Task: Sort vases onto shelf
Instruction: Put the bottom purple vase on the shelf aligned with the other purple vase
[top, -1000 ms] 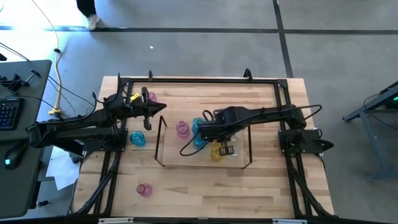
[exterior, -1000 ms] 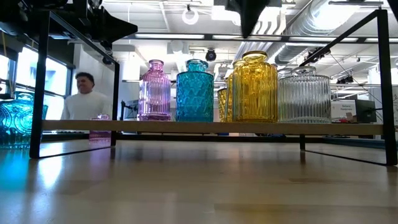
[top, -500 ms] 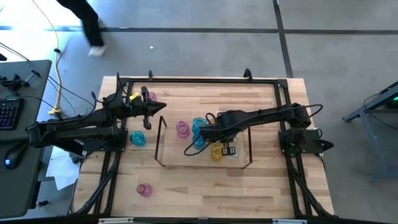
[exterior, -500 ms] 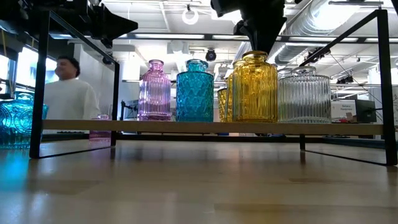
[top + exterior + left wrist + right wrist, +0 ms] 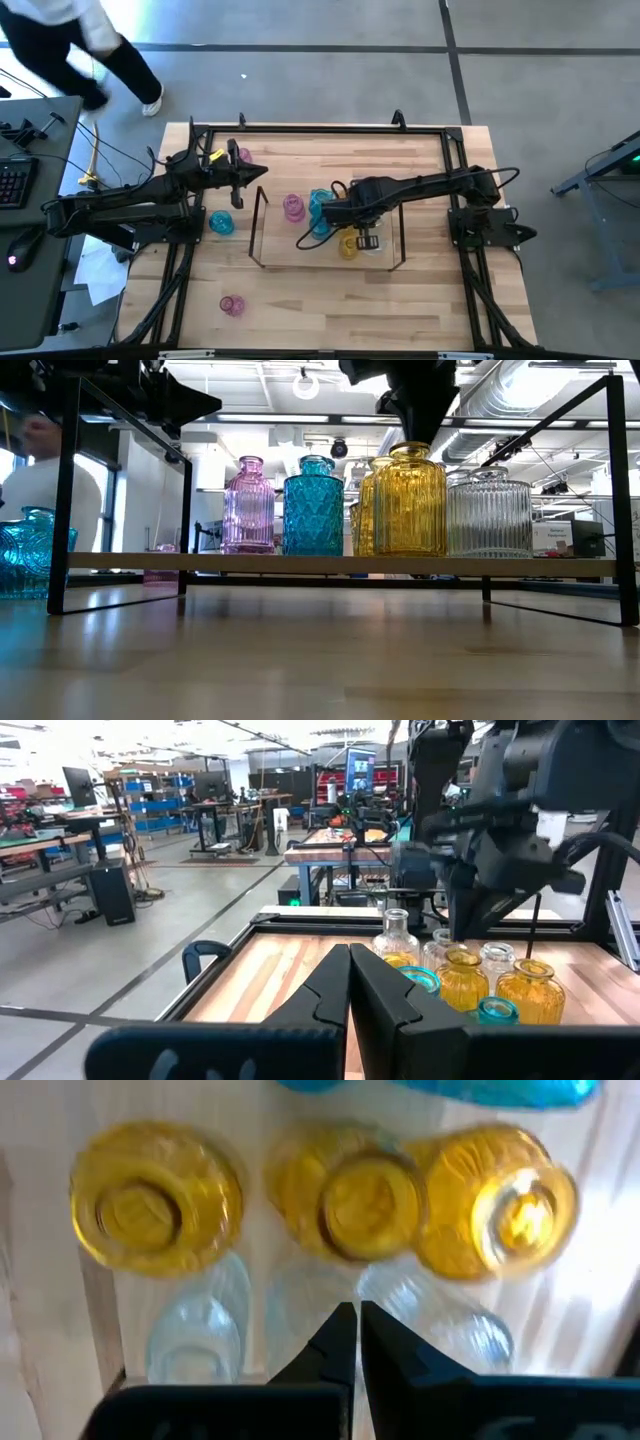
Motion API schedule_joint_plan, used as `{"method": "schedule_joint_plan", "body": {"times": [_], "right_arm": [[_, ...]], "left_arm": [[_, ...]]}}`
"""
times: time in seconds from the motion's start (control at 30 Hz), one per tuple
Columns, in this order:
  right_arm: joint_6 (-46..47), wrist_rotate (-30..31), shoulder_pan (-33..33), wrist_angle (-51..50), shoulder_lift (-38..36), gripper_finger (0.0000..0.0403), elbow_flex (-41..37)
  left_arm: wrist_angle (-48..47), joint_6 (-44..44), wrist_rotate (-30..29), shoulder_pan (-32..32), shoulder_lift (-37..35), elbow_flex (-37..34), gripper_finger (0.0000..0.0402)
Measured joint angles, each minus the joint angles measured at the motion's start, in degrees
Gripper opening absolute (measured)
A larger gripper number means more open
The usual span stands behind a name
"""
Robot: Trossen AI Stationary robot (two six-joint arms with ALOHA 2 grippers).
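On the shelf [image 5: 262, 228], mid-table, vases crowd the right half; the left end of its surface is bare, open room beside the pink vase [image 5: 248, 506]. In the low view the front row reads pink, teal vase [image 5: 313, 506], yellow vase [image 5: 410, 500], clear ribbed vase [image 5: 489, 514], close side by side, with another yellow one partly hidden behind. All stand upright, bulbous, narrow-necked, see-through glass. The right wrist view looks straight down on three yellow vases [image 5: 345, 1202] in a row, three clear ones beneath them and a teal edge above; the exact total on the shelf cannot be told.

Right gripper [image 5: 360, 218] hangs over the shelf just above the yellow ones, its fingers [image 5: 338, 1336] pressed together with nothing between them. Left gripper [image 5: 258, 176] waits near the table's far-left part, outside the shelf's left end frame, fingers [image 5: 350, 982] closed and empty.

Off the shelf, three vases stand on the table [image 5: 420, 170]: a pink one [image 5: 243, 157] by the left arm, a teal one [image 5: 220, 223] left of the shelf, a pink one [image 5: 231, 304] near the front edge, well apart from the rest. Front right of the table is bare wood. A person [image 5: 75, 40] walks on the floor beyond the far-left corner.
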Motion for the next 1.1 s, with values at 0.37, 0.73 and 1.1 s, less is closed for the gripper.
{"method": "schedule_joint_plan", "body": {"times": [0.37,0.73,1.1], "right_arm": [[-0.69,2.67,3.0,20.45,-16.99,0.0,-14.95],[-11.13,3.07,0.52,58.13,-43.27,0.0,-45.79],[-19.14,3.11,-2.05,66.63,-55.04,0.0,-55.52]], "left_arm": [[-1.29,0.53,0.04,0.0,0.0,0.51,0.0],[-17.99,0.77,-2.79,-3.36,0.45,9.55,0.0],[-60.32,-6.95,-14.97,-5.46,7.82,31.76,0.0]]}}
